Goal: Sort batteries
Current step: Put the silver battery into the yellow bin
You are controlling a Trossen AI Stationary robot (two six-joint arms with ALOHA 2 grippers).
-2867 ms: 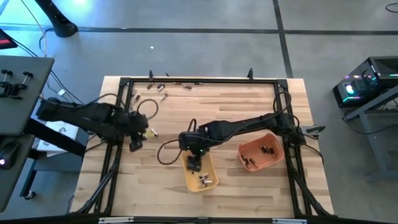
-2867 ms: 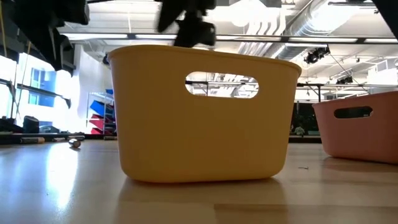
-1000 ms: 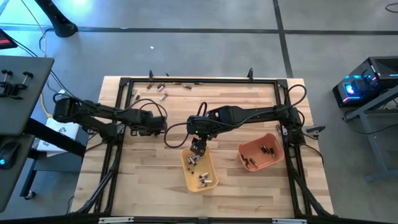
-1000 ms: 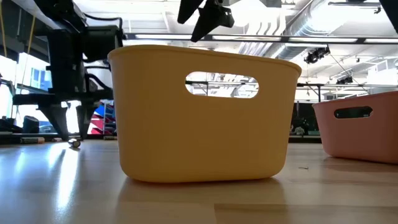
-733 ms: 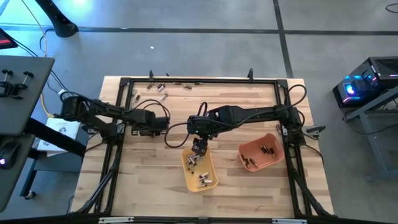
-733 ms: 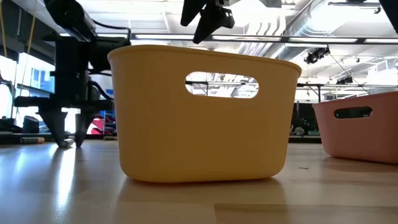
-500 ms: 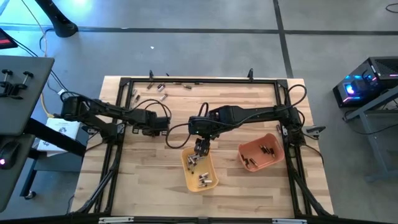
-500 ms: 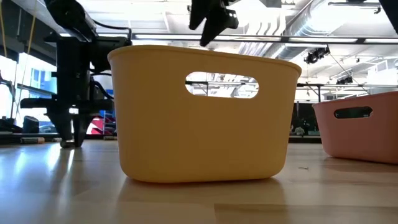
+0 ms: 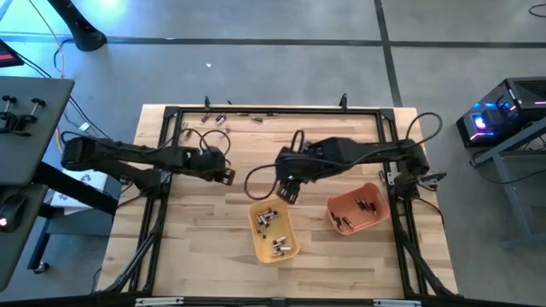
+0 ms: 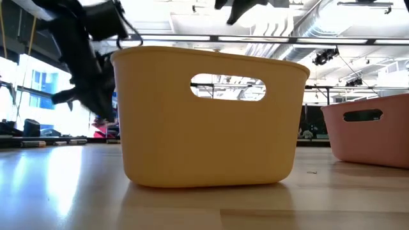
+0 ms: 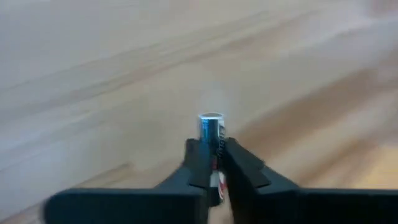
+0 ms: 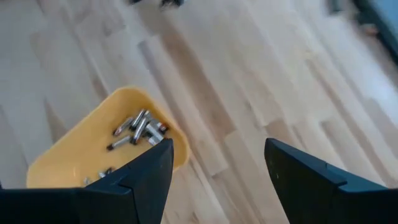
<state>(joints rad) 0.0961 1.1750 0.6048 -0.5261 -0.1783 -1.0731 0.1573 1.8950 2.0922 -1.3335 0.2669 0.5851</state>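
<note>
Wood table with two trays and loose batteries

The pale plank table, edged by a black frame, carries a yellow tray near its middle front and an orange tray well apart to that one's right; both stand flat on the boards and hold batteries. The yellow tray sits just ahead of and below the right arm's spread fingers, well apart from the left arm's fingers. Loose batteries lie scattered on the boards along the far edge, beyond the left fingers. From table height, the yellow tray fills the foreground, the orange tray behind at the right.
</note>
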